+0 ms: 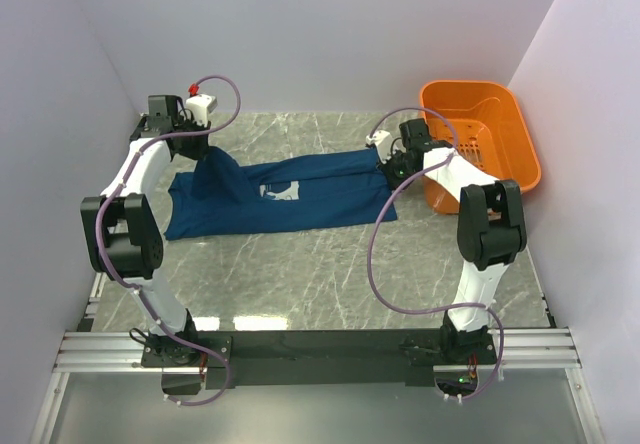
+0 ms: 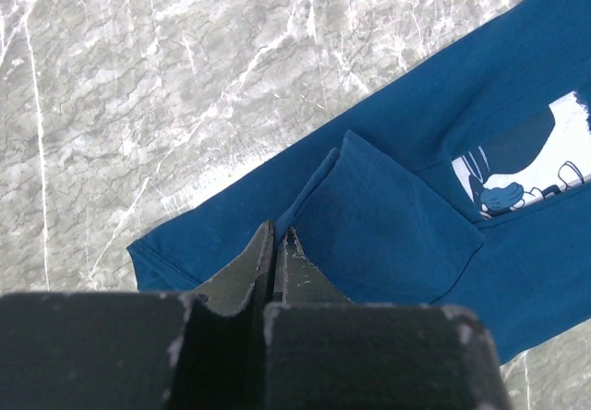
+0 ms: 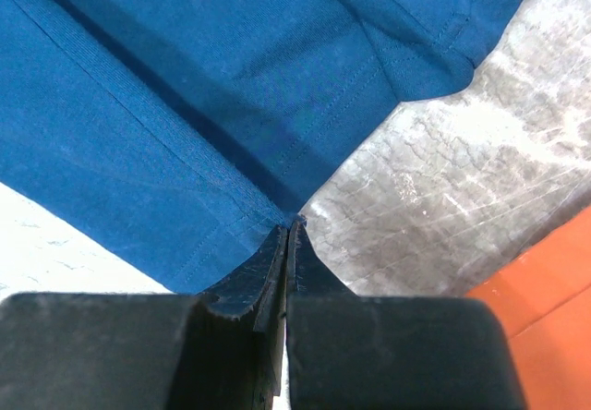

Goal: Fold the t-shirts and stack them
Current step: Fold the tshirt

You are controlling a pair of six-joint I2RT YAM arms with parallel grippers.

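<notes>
A navy-blue t-shirt point(image 1: 300, 204) with a pale cartoon print point(image 1: 281, 191) lies stretched across the middle of the table. My left gripper point(image 1: 200, 149) is shut on a flap at the back of the t-shirt's left part and lifts it; in the left wrist view the cloth point(image 2: 388, 216) hangs folded from the closed tips point(image 2: 279, 235). My right gripper point(image 1: 392, 167) is shut on the t-shirt's far right edge; in the right wrist view the hem point(image 3: 185, 124) runs into the closed tips point(image 3: 290, 225). The print also shows in the left wrist view point(image 2: 531, 165).
An orange plastic basket point(image 1: 500, 114) stands at the back right, just beside my right gripper; its wall shows in the right wrist view point(image 3: 545, 308). Grey marble table point(image 1: 330, 274) lies in front of the shirt. White walls enclose the back and sides.
</notes>
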